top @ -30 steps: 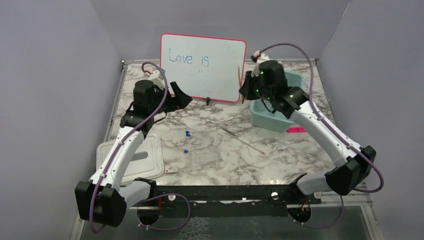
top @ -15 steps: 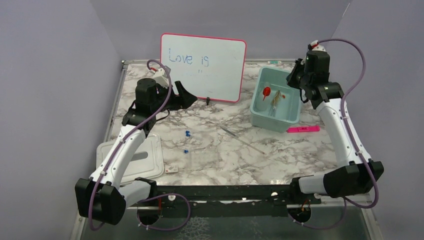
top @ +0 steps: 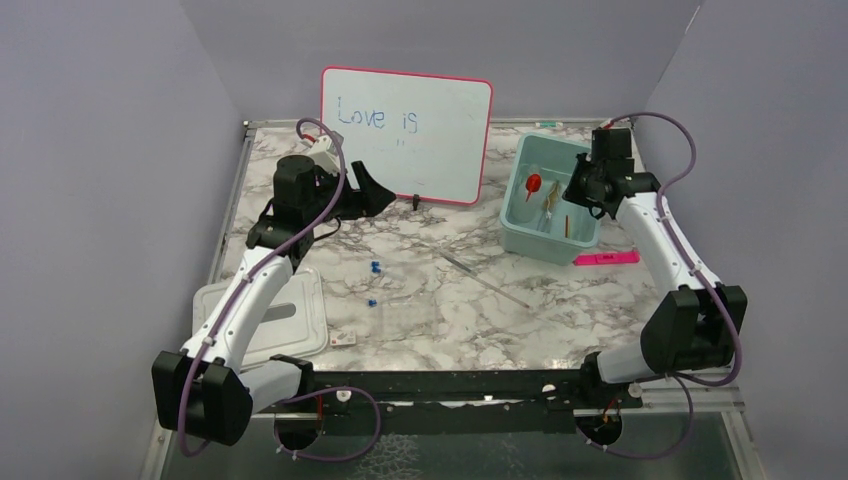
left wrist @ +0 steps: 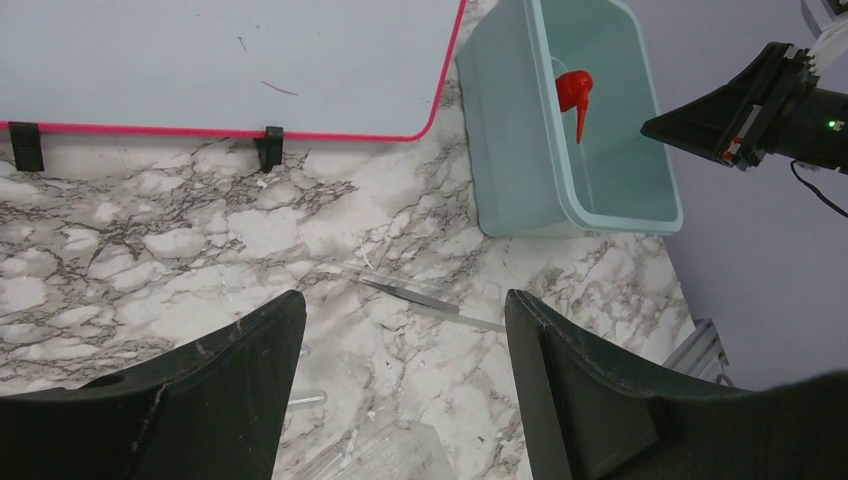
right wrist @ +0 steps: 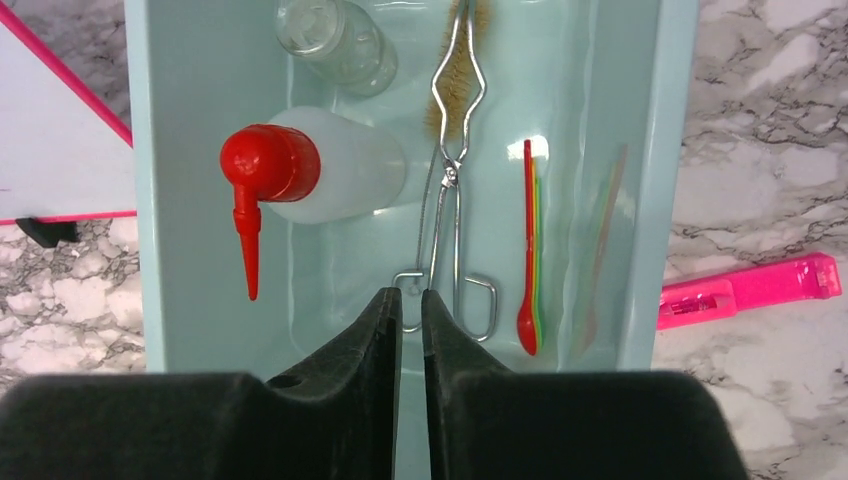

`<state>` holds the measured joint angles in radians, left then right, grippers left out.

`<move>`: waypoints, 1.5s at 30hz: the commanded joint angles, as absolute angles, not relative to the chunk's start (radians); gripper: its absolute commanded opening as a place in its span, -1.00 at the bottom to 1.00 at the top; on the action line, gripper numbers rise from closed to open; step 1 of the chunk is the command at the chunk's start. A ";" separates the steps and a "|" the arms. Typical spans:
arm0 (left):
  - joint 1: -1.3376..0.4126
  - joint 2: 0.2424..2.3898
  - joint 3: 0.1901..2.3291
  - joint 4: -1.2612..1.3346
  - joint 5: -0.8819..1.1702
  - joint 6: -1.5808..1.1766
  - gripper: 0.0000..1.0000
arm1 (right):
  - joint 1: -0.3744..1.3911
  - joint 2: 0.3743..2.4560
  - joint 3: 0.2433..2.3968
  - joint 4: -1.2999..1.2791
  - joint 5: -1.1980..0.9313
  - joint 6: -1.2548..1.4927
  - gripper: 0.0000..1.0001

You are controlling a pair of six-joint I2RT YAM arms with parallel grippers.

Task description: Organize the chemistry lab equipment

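Over the teal bin (right wrist: 140, 200), the right gripper (right wrist: 411, 300) has its fingers almost together and holds nothing. Just past it lie the metal tongs (right wrist: 450, 180), running the long way down the bin, their far end cut off at the picture's top. Beside them the squeeze bottle (right wrist: 340, 180) lies across the bin, its red nozzle pointing back toward the gripper. The glass beaker (right wrist: 335, 35) is partly cut off, and the brown-handled tool (right wrist: 605, 230) looks faint. Well apart, near the whiteboard (left wrist: 200, 60), the left gripper (left wrist: 403, 305) is wide open and empty.

Glossy pale-teal plastic bin (right wrist: 660, 150), upper frame. Shiny metal tongs (right wrist: 447, 180). Translucent plastic squeeze bottle (right wrist: 345, 180), glossy red nozzle (right wrist: 255, 175). Clear glass beaker (right wrist: 335, 40). Smooth marble-pattern table (right wrist: 770, 140). Glossy pink plastic marker (right wrist: 745, 290).
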<state>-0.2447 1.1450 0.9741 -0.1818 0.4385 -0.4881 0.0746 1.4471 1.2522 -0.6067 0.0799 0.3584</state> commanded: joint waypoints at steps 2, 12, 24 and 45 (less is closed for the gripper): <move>-0.252 1.161 1.008 -0.157 0.416 -0.496 0.52 | 0.075 1.402 1.305 -0.622 -0.004 0.346 -0.49; -0.252 1.206 0.980 -0.220 0.206 -0.604 0.49 | 0.356 1.296 1.302 -0.593 0.012 0.288 -0.11; -0.252 1.222 0.979 -0.233 0.127 -0.644 0.47 | 0.775 1.467 1.188 -0.600 0.196 0.123 0.14; -0.252 1.236 0.994 -0.252 0.138 -0.624 0.47 | 0.769 1.731 1.079 -0.699 0.109 0.033 -0.10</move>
